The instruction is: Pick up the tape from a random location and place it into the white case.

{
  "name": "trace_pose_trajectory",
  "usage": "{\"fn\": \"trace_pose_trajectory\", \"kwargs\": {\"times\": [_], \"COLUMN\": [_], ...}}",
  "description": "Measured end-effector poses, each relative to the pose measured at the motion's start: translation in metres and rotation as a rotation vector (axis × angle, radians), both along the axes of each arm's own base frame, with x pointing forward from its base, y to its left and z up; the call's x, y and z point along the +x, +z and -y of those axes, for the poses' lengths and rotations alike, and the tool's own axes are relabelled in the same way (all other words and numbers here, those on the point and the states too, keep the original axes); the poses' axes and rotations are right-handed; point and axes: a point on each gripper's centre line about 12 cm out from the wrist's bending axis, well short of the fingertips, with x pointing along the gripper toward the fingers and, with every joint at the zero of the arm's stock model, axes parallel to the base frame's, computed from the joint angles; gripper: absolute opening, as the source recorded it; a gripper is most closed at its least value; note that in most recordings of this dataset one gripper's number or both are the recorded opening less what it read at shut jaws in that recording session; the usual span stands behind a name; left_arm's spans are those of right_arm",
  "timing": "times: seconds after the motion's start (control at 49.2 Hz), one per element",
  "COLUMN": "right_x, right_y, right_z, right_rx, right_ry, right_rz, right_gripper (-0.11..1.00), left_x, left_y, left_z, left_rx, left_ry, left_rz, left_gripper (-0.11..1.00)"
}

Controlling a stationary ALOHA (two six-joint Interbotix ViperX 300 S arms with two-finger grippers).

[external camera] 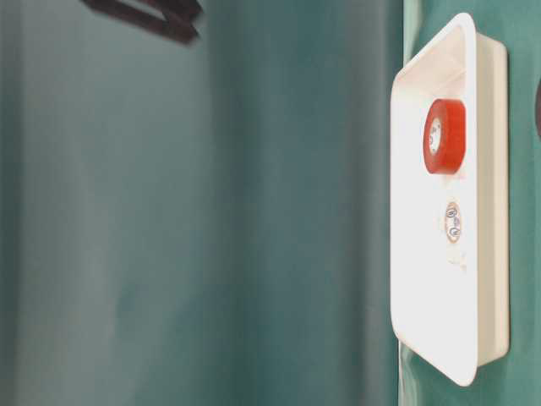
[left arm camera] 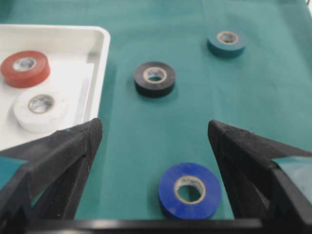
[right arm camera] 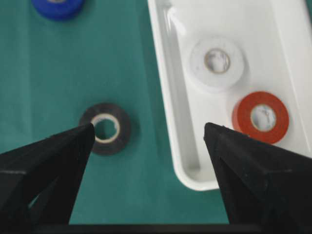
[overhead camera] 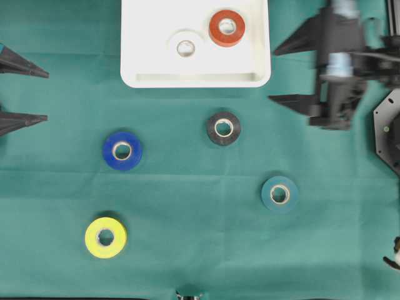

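6 rolls of tape lie in my overhead view, 4 on the green cloth (overhead camera: 187, 250) and 2 inside the white case (overhead camera: 144, 37).

At the far left edge I see the left gripper (overhead camera: 25, 94), its 2 black fingers pointing inward with a wide gap between them, holding nothing. My left wrist camera confirms this: the fingers (left arm camera: 63, 161) stand well apart, framing the blue roll just ahead.

Moving right, the yellow roll (overhead camera: 105, 237) sits lowest, near the bottom left. Above it lies the blue roll (overhead camera: 122, 150), flat on the cloth. Next comes the white case at the top centre, its rim touching the upper edge of my view. Inside it the white roll (overhead camera: 185, 47) lies flat, with the red roll (overhead camera: 226, 27) just beside it, up and to the right; I cannot tell whether the 2 touch.

Below the case, apart from its rim, the black roll (overhead camera: 223, 128) rests on the cloth. Further right and lower lies the teal roll (overhead camera: 279, 194).

At the right I see the right gripper (overhead camera: 294, 72), blurred, raised above the cloth beside the case's right edge. Its fingers are spread wide and carry nothing. From my right wrist camera they straddle the black roll and the case's corner below.
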Motion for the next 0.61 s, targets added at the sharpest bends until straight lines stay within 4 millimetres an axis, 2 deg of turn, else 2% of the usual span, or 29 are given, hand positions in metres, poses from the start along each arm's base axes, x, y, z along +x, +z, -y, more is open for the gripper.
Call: {"fn": "trace_pose_trajectory", "kwargs": {"times": [0.142, 0.284, 0.447, 0.61], "right_x": [-0.025, -0.045, -0.061, -0.068], "right_y": [-0.005, -0.023, -0.052, -0.071], "right_z": [-0.002, -0.005, -0.010, -0.013], "right_rx": [0.017, 0.041, 0.056, 0.065], "right_ry": [0.007, 0.025, 0.061, 0.085], "right_rz": [0.088, 0.186, 0.269, 0.308], "right_gripper": [0.91, 0.90, 0.88, 0.88], "left_x": [0.000, 0.000, 0.000, 0.000], "left_y": [0.000, 0.000, 0.000, 0.000], "left_z": [0.000, 0.000, 0.000, 0.000], "left_rx": [0.000, -0.002, 0.000, 0.000], "left_ry": [0.000, 0.000, 0.000, 0.000], "left_rz": [-0.002, 0.000, 0.000, 0.000], "left_gripper": [0.97, 0.97, 0.97, 0.97]}}
